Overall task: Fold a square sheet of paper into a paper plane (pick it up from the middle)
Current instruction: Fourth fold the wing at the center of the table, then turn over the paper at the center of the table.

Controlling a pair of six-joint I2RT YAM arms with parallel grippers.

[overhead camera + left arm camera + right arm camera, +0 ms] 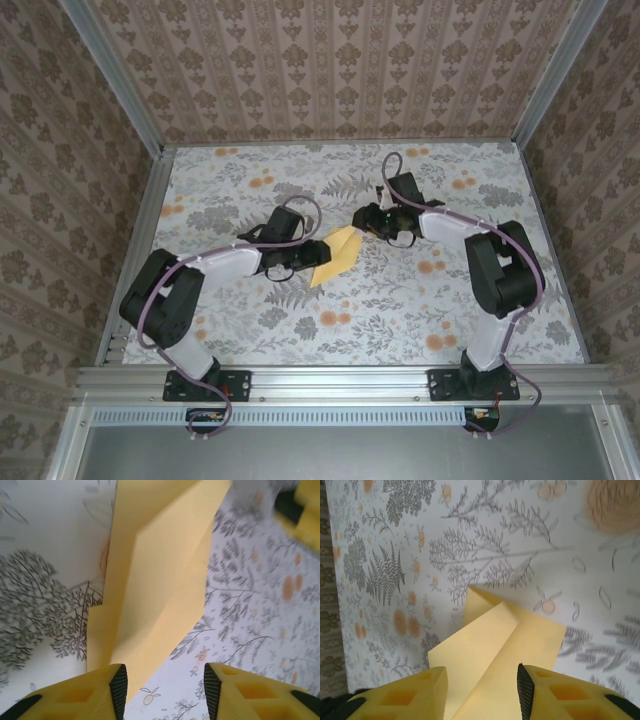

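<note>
The sheet of paper (338, 254) was plain yellow-orange; the cloth (400, 300) pale grey with grey ferns and small orange flowers; the walls (330, 70) striped brown damask. The left gripper (165, 687) and right gripper (482, 685) had yellow fingers with black pads

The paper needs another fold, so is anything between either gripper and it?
Nothing visible does. The left gripper stands open at one end of the paper, the right gripper open at the other; only cloth lies around it.
</note>
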